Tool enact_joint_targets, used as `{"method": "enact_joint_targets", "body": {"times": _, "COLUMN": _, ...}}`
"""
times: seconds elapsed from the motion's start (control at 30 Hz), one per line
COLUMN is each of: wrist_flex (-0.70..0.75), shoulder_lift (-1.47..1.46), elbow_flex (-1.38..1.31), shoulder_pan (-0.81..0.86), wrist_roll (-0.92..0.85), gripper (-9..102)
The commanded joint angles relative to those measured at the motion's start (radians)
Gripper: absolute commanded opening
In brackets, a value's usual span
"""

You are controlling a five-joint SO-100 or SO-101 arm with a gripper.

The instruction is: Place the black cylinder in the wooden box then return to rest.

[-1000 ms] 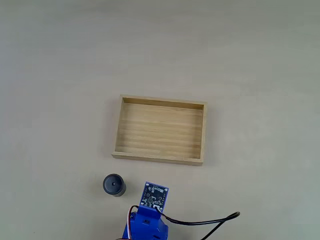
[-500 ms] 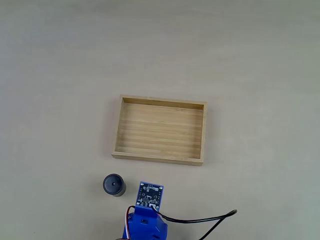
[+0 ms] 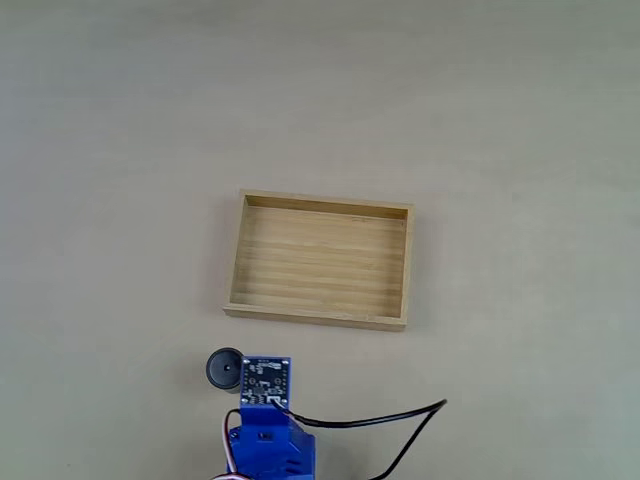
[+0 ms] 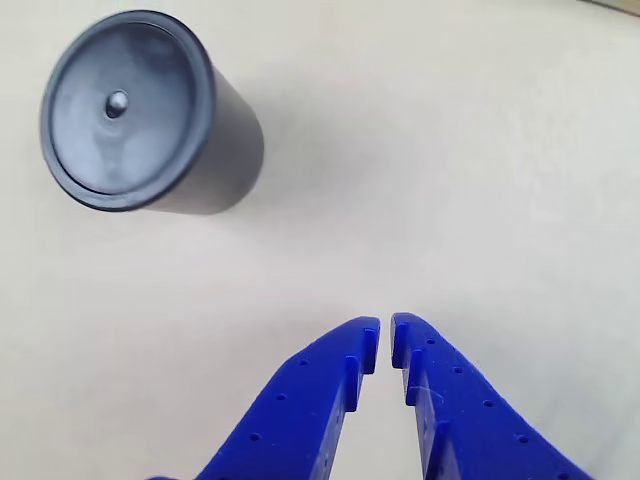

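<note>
The black cylinder (image 3: 222, 369) stands upright on the table, below and left of the wooden box (image 3: 320, 262), which is empty. In the other view the cylinder (image 4: 140, 115) sits at the upper left, its round top with a small dimple facing the camera. My gripper (image 4: 385, 335) comes in from the bottom edge, its blue fingers (image 4: 330, 385) nearly touching at the tips with nothing between them. It is apart from the cylinder, to its lower right. In the fixed view the blue arm (image 3: 268, 440) rises from the bottom edge, and its circuit board (image 3: 265, 381) overlaps the cylinder's right side.
A black cable (image 3: 380, 420) trails from the arm to the right along the table. The beige tabletop (image 3: 500, 120) stretches bare around the box on all sides.
The arm has swung left toward the cylinder. Its circuit board, which was apart from the cylinder, now overlaps its right edge. The cable followed leftward.
</note>
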Motion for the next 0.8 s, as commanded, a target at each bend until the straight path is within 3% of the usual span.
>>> {"method": "enact_joint_targets", "body": {"times": 0.0, "wrist_flex": -0.034, "shoulder_lift": 0.058, "elbow_flex": -0.160, "shoulder_pan": -0.051, "wrist_roll": 0.011, "gripper": 3}}
{"method": "enact_joint_targets", "body": {"times": 0.27, "wrist_flex": -0.025, "shoulder_lift": 0.187, "elbow_flex": -0.301, "shoulder_pan": -0.092, "wrist_roll": 0.011, "gripper": 22}}
{"method": "enact_joint_targets", "body": {"times": 0.77, "wrist_flex": -0.054, "shoulder_lift": 0.370, "elbow_flex": -0.391, "shoulder_pan": -0.080, "wrist_roll": 0.106, "gripper": 28}}
